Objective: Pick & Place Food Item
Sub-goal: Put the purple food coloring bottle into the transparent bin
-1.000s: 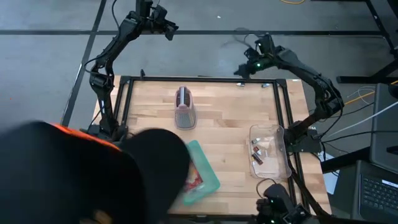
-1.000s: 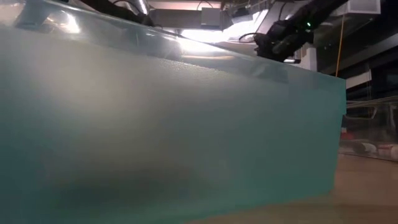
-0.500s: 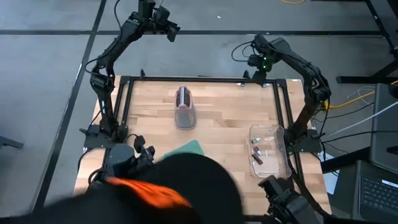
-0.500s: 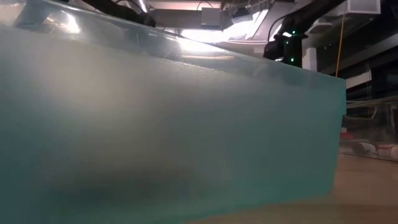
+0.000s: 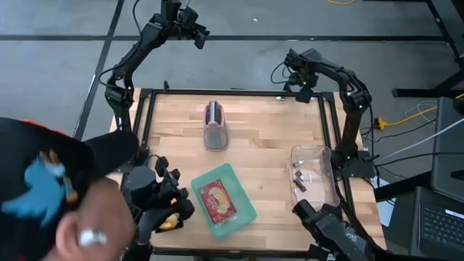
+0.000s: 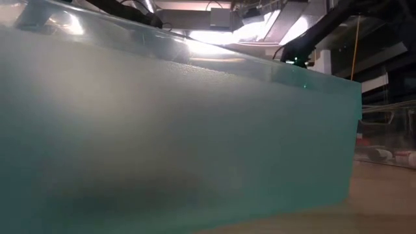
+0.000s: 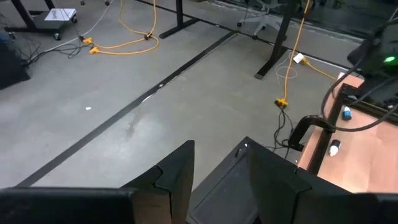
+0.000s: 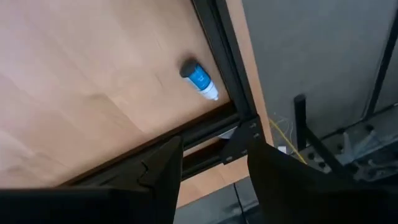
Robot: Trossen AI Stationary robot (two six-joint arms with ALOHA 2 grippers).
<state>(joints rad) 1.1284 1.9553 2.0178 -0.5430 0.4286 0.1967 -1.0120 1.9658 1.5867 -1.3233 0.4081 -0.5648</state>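
Wooden table (image 5: 268, 145): teal tray (image 5: 246, 210) near front, clear bin (image 5: 322, 154) right, tipped cup (image 5: 215, 125) toward back.

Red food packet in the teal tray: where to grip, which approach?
Come straight down from above. The red food packet lies flat in the teal tray, long axis running diagonally with the tray. Probably best to pinch across its narrow width near the middle, fingers turned square to that diagonal, since the tray walls block a side approach. The left gripper and right gripper are both far off.
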